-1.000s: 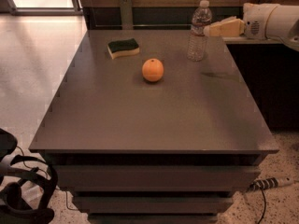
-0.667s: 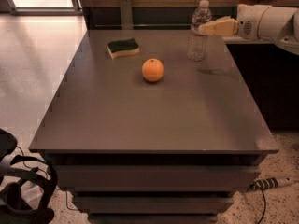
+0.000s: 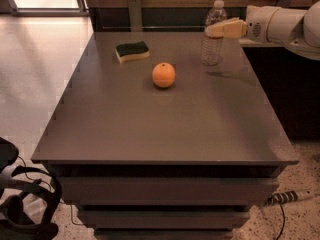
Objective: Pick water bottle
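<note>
The water bottle (image 3: 211, 51) is clear and ribbed with a white cap. It stands upright near the far right edge of the grey table (image 3: 165, 129). My gripper (image 3: 213, 31) comes in from the right on a white arm (image 3: 280, 24). Its cream tip lies across the upper part of the bottle, just below the neck. I cannot tell whether it touches the bottle.
An orange (image 3: 164, 74) sits left of the bottle, towards the table's middle. A green and yellow sponge (image 3: 132, 51) lies at the far left. A dark counter (image 3: 290, 89) stands to the right. A black device (image 3: 20, 204) and a power strip (image 3: 285, 198) are on the floor.
My gripper has moved left from beside the bottle until its tip overlaps the bottle's upper part. The bottle, orange and sponge have not moved.
</note>
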Motion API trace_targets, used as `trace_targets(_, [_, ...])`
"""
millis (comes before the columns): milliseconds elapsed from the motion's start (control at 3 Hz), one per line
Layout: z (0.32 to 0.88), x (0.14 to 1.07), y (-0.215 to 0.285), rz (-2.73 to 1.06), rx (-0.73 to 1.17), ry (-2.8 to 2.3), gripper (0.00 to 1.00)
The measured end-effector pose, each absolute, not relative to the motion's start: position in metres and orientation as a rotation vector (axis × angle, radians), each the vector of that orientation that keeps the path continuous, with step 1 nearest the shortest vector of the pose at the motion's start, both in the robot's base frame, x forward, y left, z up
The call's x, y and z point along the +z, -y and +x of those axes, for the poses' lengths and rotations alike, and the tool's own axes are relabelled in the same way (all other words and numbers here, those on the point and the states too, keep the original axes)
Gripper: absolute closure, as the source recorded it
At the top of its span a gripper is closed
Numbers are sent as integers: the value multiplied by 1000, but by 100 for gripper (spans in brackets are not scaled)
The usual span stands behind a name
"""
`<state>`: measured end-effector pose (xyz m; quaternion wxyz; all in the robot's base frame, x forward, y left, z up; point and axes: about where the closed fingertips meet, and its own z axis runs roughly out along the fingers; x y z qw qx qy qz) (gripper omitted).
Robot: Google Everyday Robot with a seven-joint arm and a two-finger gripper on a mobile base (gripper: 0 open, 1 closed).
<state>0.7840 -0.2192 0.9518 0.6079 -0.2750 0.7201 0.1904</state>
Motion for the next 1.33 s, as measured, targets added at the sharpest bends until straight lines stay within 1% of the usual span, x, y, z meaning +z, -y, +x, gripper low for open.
trace_targets(667, [795,939,195,-635,516,-1644,0])
trace_targets(1000, [795,939,195,-635,516,-1644,0])
trace_targets(1333, [796,938,192,-638,520,-1644,12])
